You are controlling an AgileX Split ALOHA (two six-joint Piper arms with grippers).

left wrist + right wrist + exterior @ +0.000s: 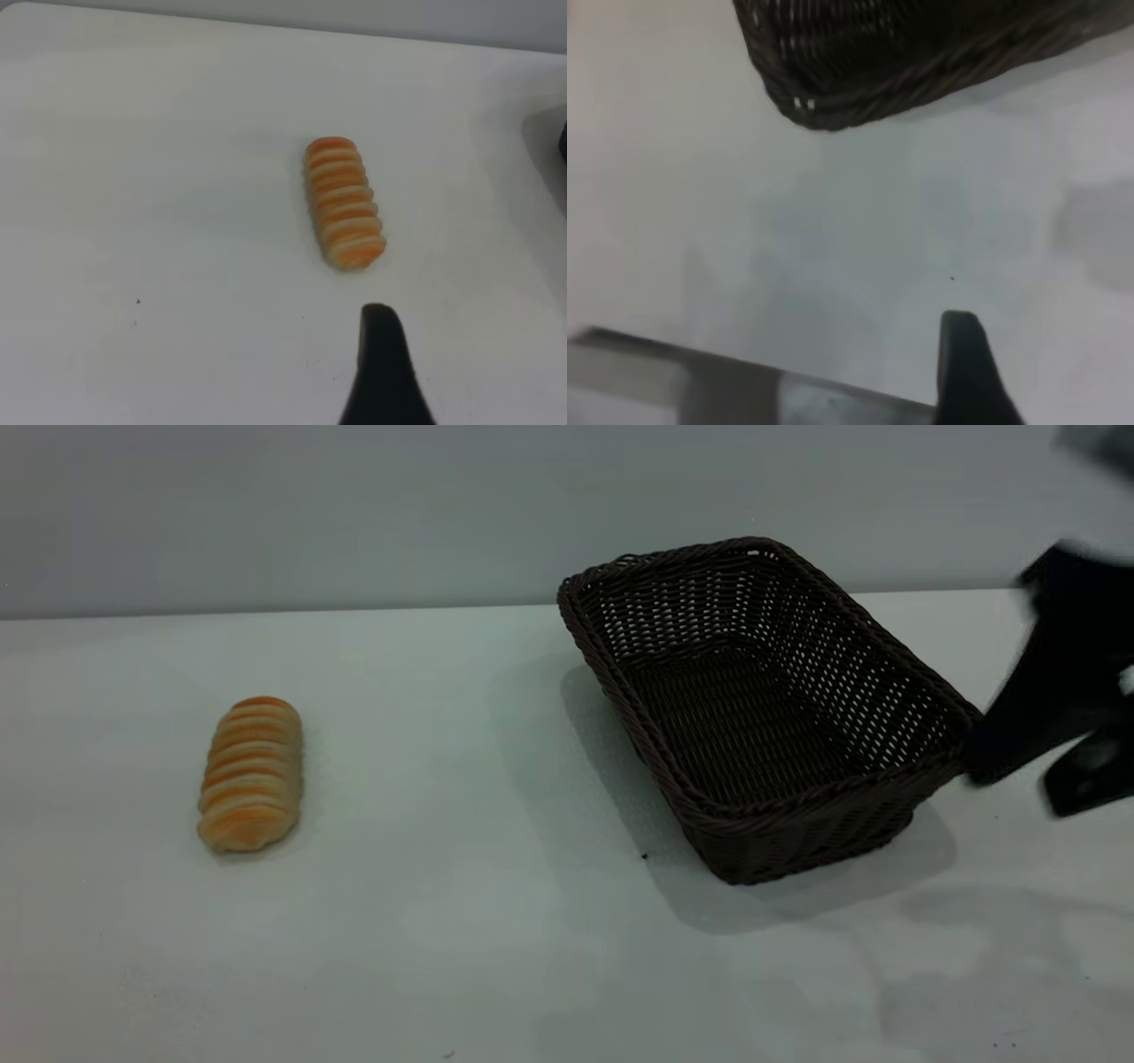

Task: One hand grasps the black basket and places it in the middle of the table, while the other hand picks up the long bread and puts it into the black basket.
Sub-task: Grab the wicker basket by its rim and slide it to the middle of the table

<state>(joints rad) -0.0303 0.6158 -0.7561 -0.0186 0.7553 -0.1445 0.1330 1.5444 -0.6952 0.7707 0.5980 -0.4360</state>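
Note:
The long bread (pixel 251 772), golden-orange with pale cross stripes, lies on the left part of the white table (pixel 461 921). In the left wrist view the long bread (pixel 345 202) lies a short way ahead of my left gripper (pixel 383 372), with bare table between them. The black basket (pixel 762 700), woven and empty, stands right of the table's middle. My right gripper (pixel 1019 788) hovers open just beside the basket's right near corner, holding nothing. In the right wrist view, the basket's rim (pixel 859 88) lies beyond one dark fingertip (pixel 961 354).
A grey wall (pixel 354 505) runs behind the table's far edge. The basket casts a shadow (pixel 585 779) on the table to its left. A grey strip of the table's edge (pixel 700 381) shows in the right wrist view.

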